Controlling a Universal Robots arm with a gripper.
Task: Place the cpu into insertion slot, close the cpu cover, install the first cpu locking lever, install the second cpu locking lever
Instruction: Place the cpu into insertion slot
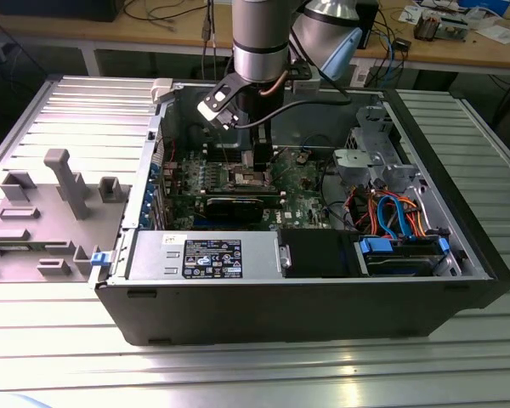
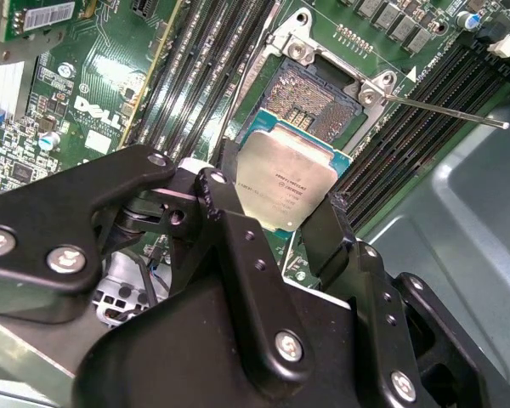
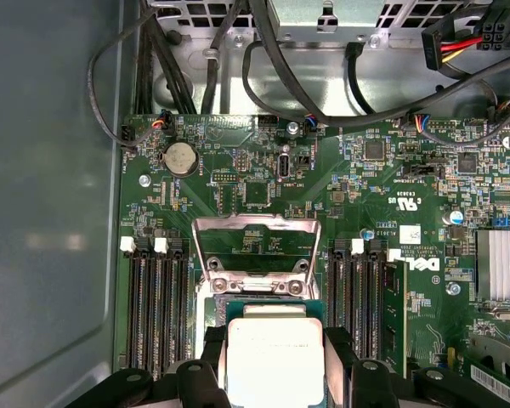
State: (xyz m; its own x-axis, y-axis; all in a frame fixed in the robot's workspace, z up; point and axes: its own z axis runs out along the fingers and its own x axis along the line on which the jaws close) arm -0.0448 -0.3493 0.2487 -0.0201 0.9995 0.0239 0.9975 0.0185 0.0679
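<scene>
My gripper (image 2: 276, 202) is shut on the cpu (image 2: 287, 177), a small square chip with a silver-grey top, held by two opposite edges between the black fingers (image 2: 219, 191). The chip hangs tilted just above the open insertion slot (image 2: 310, 98), whose gold contact field is bare. In the first wrist view the cpu (image 3: 274, 344) sits between the fingers and the cpu cover (image 3: 255, 228) stands swung up and open behind the slot. One thin locking lever (image 2: 446, 112) sticks out free to the side. In the exterior view the gripper (image 1: 253, 161) reaches down into the computer case.
Memory slots (image 3: 153, 306) flank the socket on both sides, with a finned heatsink (image 3: 501, 263) and black cables (image 3: 323, 102) nearby. A power supply box (image 1: 200, 255) and a blue drive cage (image 1: 404, 251) line the case front. A grey fixture (image 1: 59, 183) stands on the table at the exterior view's left.
</scene>
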